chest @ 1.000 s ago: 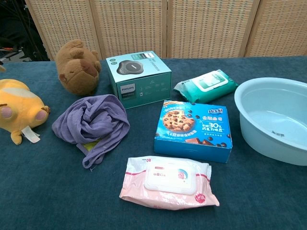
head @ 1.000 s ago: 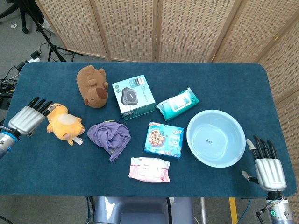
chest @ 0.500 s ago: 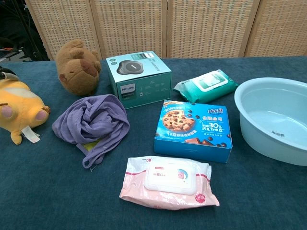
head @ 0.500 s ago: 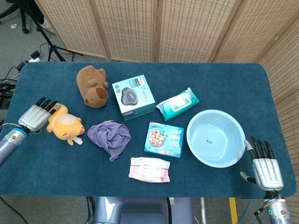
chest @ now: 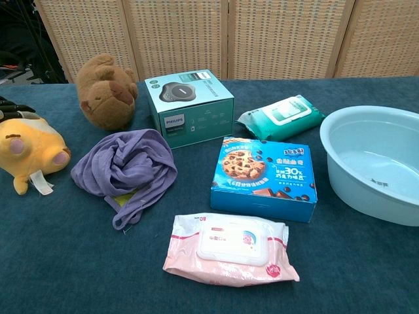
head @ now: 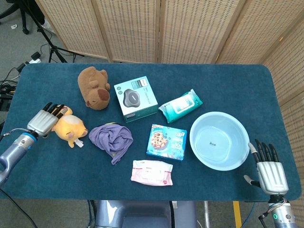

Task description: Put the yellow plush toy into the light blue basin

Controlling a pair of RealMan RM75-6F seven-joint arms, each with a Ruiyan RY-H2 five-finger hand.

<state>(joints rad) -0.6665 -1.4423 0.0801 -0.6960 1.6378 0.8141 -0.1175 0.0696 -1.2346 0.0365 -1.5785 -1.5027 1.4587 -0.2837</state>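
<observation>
Touching yellow plush toy [head: 70, 127], left hand [head: 45, 120] fingers [head: 56, 110] spread.

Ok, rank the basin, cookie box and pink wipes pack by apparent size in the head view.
1. Light blue basin, clearly largest.
2. Cookie box.
3. Pink wipes pack, smallest.

The left hand [head: 45, 120] lies low at the tabletop's [head: 228, 85] left edge, dark fingers extended forward and spread, while the right hand [head: 269, 168] hovers at the near right corner, fingers straight and apart.
</observation>
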